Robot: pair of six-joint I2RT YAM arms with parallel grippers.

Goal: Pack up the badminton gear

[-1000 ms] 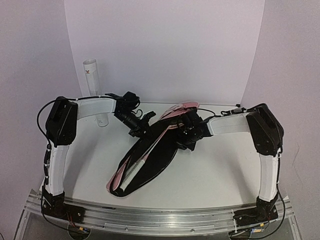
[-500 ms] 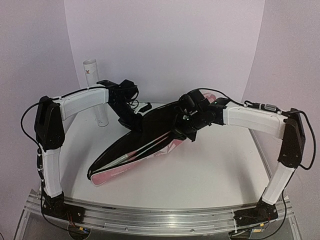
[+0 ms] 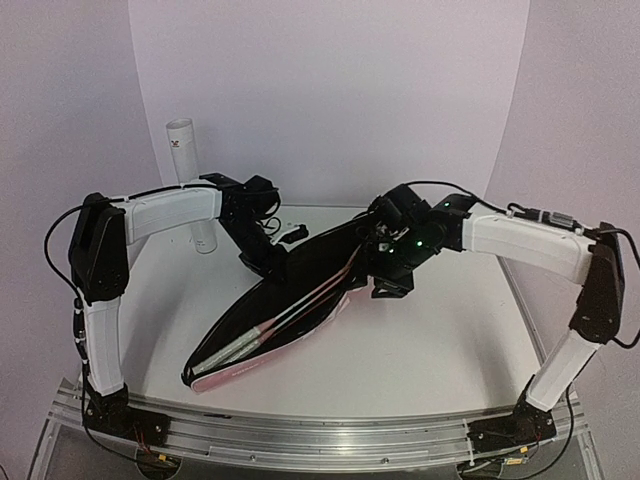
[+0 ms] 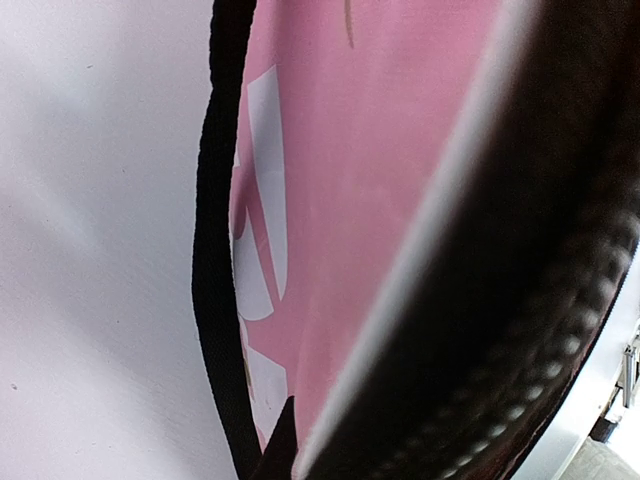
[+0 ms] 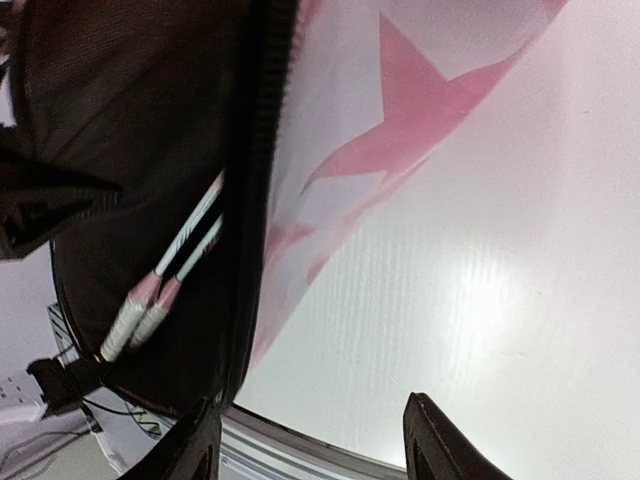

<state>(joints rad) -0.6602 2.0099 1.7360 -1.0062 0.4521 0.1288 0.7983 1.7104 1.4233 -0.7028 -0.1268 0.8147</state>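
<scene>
The pink bag [image 3: 262,335] lies open diagonally across the table, its black lining upward. Inside it lie two rackets [image 3: 300,305], thin white shafts side by side; the right wrist view shows their shafts [image 5: 195,235] and white handles [image 5: 135,315]. My left gripper [image 3: 264,262] is shut on the bag's far zipper edge, and the left wrist view is filled by pink cloth [image 4: 340,200] and the black zipper band [image 4: 520,300]. By the bag's wide end my right gripper [image 3: 390,278] stands open over bare table, with nothing between its fingertips [image 5: 195,455].
A tall white cardboard tube [image 3: 190,180] stands upright at the back left, behind the left arm. A metal rail [image 3: 320,435] runs along the table's near edge. The bag's narrow end [image 3: 195,378] lies close to that edge.
Both arms swung the bag's narrow end to the left. The right gripper then opened and let go of the bag. The left gripper stays shut on it.
</scene>
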